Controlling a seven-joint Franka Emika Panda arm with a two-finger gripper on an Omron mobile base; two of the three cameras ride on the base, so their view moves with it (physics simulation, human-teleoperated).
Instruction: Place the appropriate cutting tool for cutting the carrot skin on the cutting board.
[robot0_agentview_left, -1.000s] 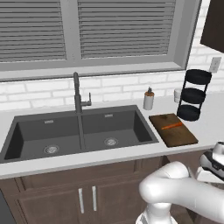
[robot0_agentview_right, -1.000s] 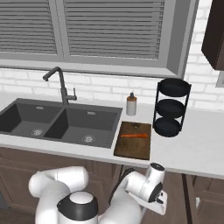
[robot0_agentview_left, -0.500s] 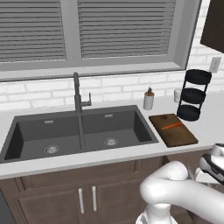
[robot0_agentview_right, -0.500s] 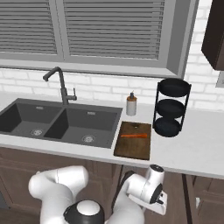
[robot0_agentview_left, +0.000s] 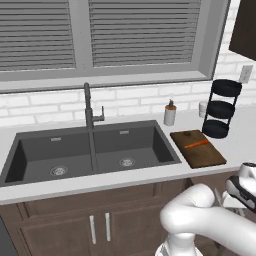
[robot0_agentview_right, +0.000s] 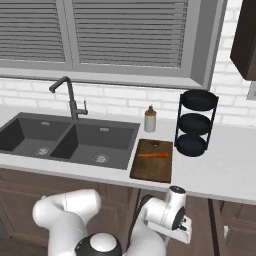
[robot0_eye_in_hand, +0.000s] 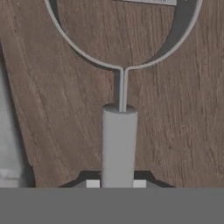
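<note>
Below the counter edge, right of the sink (robot0_agentview_right: 70, 140), my gripper (robot0_eye_in_hand: 116, 183) is closed on the cutting tool (robot0_eye_in_hand: 119, 144), its grey handle between my fingertips and its wire loop reaching ahead over brown wood. Up on the counter, the carrot (robot0_agentview_right: 153, 155) lies across the cutting board (robot0_agentview_right: 150, 170), near the black rack (robot0_agentview_right: 196, 122).

Glossy white rounded arm (robot0_agentview_right: 67, 212) links with dark joint seams; a dark grey cap tops one joint near the base. The white hand (robot0_agentview_right: 172, 215) carries dark trim.
</note>
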